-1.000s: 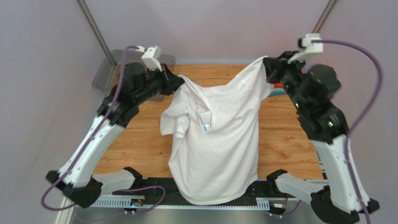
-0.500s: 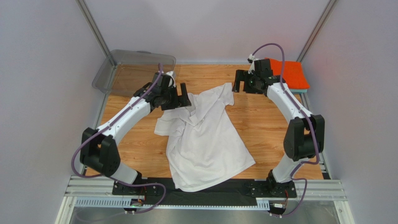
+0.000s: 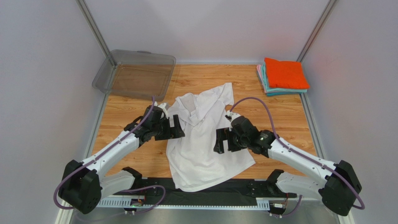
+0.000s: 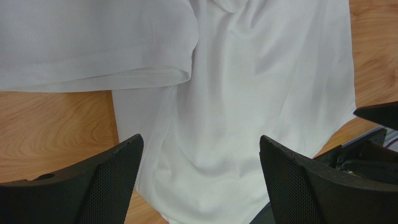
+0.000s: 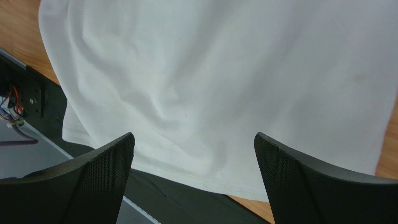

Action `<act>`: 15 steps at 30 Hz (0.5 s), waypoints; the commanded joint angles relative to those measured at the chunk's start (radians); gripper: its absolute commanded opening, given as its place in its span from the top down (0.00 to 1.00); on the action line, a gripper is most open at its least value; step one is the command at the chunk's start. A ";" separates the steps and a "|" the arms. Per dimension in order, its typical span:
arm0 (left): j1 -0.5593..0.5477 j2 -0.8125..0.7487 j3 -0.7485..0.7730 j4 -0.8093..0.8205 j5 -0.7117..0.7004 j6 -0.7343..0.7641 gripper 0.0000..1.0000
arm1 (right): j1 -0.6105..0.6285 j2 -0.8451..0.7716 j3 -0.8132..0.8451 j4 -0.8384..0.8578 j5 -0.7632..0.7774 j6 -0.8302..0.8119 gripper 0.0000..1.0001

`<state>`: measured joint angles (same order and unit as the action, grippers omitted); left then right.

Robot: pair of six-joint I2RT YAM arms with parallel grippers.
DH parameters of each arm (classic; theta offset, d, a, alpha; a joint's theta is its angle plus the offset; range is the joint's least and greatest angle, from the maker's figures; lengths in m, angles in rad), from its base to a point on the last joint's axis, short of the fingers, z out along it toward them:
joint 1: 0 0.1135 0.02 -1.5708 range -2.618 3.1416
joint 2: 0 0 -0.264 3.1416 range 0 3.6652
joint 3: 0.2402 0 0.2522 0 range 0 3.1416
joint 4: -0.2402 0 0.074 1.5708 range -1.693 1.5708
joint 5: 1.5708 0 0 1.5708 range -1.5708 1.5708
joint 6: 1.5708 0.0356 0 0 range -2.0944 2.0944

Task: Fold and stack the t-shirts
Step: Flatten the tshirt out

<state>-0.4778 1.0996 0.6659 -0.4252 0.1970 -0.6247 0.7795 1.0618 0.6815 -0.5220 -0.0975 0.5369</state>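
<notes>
A white t-shirt (image 3: 201, 144) lies crumpled on the wooden table, collar towards the far side and hem draped over the near edge. My left gripper (image 3: 174, 128) hovers open over its left side, and the left wrist view shows the fingers spread wide (image 4: 200, 140) above rumpled cloth (image 4: 243, 84). Over the shirt's right side my right gripper (image 3: 221, 141) is open too. In the right wrist view (image 5: 194, 136) nothing sits between its fingers, with the hem (image 5: 224, 70) below. Folded t-shirts (image 3: 284, 74) are stacked at the far right, orange on top of teal and pink.
A clear grey plastic bin (image 3: 135, 74) stands at the far left corner. A black base plate (image 3: 212, 189) and metal rail run along the near edge, partly under the hem. Loose wires (image 5: 11, 112) show beside the plate. Grey walls close in both sides.
Both grippers let go of the shirt they held up by the shoulders and opened. The shirt dropped onto the table, and both arms drew back towards the near side, low over it.
</notes>
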 commanded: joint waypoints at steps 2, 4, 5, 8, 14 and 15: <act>0.001 -0.008 -0.035 0.123 0.040 -0.041 0.00 | 0.101 -0.002 -0.033 0.056 0.071 0.138 0.00; -0.001 0.005 -0.068 0.176 0.070 -0.059 0.00 | 0.116 0.039 -0.054 0.092 0.073 0.163 0.00; -0.001 0.019 -0.078 0.186 0.085 -0.064 0.00 | 0.118 0.056 -0.057 0.102 0.065 0.167 0.00; -0.001 0.040 -0.095 0.200 0.097 -0.078 0.00 | 0.118 0.112 -0.053 0.116 0.082 0.166 0.00; -0.012 0.071 -0.109 0.223 0.099 -0.075 0.00 | 0.092 0.191 -0.045 0.099 0.151 0.175 0.00; -0.012 0.077 -0.112 0.221 0.098 -0.072 0.00 | 0.080 0.201 -0.046 0.094 0.148 0.175 0.00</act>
<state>-0.4831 1.1637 0.5632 -0.2584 0.2787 -0.6914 0.8852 1.2392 0.6331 -0.4511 -0.0074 0.6857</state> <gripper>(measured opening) 0.993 0.998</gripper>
